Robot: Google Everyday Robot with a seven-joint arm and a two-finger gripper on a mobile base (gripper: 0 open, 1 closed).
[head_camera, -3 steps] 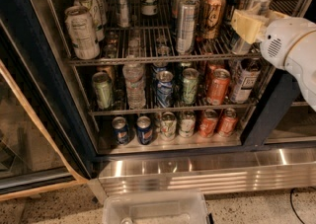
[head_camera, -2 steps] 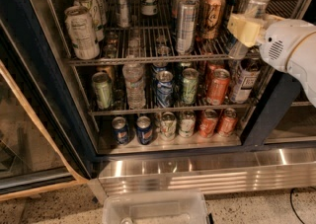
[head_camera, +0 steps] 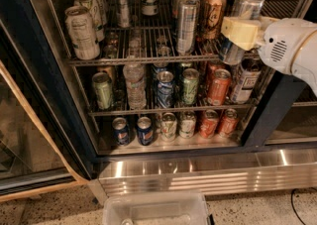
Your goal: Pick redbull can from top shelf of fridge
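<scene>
The redbull can (head_camera: 246,5), slim and silver with blue near its base, is tilted at the right end of the top shelf (head_camera: 124,60) of the fridge (head_camera: 27,70). My gripper (head_camera: 237,31), with yellowish pads on a white wrist, reaches in from the right. It is shut around the can's middle, and one pad (head_camera: 241,31) covers the can's front. The can's lower end hangs just over the shelf's front rail. A plainer silver slim can (head_camera: 187,25) and an orange-brown tall can (head_camera: 213,15) stand just to its left.
A lower wire rack and the fridge floor hold shorter cans and a water bottle (head_camera: 133,83). The open glass door (head_camera: 20,140) is at the left. The ribbed steel base (head_camera: 208,172) runs below, with a clear plastic bin (head_camera: 153,209) on the floor in front.
My gripper and the redbull can have shifted slightly left and down, toward the shelf's front. The other cans have not moved.
</scene>
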